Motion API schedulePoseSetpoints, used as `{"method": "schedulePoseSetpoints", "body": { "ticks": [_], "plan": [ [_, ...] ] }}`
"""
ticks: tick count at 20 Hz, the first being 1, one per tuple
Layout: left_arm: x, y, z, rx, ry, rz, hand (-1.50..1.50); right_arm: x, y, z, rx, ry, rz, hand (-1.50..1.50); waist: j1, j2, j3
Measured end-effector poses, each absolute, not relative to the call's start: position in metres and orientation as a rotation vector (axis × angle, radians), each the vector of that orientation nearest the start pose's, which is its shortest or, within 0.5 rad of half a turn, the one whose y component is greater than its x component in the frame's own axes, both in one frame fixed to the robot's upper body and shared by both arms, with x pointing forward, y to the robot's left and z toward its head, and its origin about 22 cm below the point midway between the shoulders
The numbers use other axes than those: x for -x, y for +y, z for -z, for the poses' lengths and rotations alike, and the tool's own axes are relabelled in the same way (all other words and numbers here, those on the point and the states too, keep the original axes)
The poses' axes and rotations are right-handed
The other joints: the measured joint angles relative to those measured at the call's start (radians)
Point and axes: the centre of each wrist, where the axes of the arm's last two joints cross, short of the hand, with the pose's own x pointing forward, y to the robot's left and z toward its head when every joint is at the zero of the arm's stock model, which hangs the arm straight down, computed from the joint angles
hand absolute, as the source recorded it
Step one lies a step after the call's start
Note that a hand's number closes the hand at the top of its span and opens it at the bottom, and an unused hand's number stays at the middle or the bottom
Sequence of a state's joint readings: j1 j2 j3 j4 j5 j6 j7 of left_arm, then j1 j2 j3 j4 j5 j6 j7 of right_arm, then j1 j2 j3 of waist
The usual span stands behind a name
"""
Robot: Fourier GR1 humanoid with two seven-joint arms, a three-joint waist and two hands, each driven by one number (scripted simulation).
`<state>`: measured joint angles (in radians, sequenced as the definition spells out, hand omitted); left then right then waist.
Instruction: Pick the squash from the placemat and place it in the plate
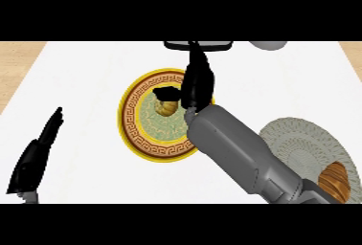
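Upright, squash (167, 108) over plate (141, 139).

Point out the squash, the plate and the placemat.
squash (167, 108): head view, its tan body below the fingers.
plate (134, 125): head view, left patterned rim.
placemat (305, 136): head view, bare woven part.

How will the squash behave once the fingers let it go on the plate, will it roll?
The squash looks rounded and rigid, so it may rock or roll slightly. The plate seems to have a raised gold rim, which would likely stop it. The right hand curls over it, hiding most of its shape.
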<state>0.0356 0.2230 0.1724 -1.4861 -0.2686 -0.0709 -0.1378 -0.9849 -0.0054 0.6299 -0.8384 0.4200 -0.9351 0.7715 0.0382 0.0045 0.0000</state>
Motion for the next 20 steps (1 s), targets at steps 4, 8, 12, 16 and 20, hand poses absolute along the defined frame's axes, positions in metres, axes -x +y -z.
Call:
{"method": "schedulePoseSetpoints", "body": {
  "ticks": [4,8,12,16,20],
  "plan": [
    [-0.224,0.335,0.006,-0.462,-1.514,0.3,0.0,-0.362,-0.02,-0.08,0.712,-1.553,-0.07,-1.5,-0.026,-0.005,0.0],
    [-0.217,0.34,0.006,-0.479,-1.51,0.281,0.0,-0.35,-0.051,-0.08,0.645,-1.609,0.08,-1.5,-0.043,-0.008,0.001],
    [-0.213,0.343,0.008,-0.483,-1.506,0.285,0.0,-0.326,-0.096,-0.073,0.616,-1.666,0.169,-1.5,-0.048,-0.007,0.002],
    [-0.214,0.339,0.006,-0.48,-1.506,0.289,0.0,-0.3,-0.14,-0.064,0.617,-1.714,0.182,-1.5,-0.046,-0.006,0.001],
    [-0.213,0.338,0.002,-0.486,-1.512,0.291,0.0,-0.274,-0.175,-0.052,0.622,-1.733,0.16,-1.5,-0.043,-0.006,0.001]
  ]
}}
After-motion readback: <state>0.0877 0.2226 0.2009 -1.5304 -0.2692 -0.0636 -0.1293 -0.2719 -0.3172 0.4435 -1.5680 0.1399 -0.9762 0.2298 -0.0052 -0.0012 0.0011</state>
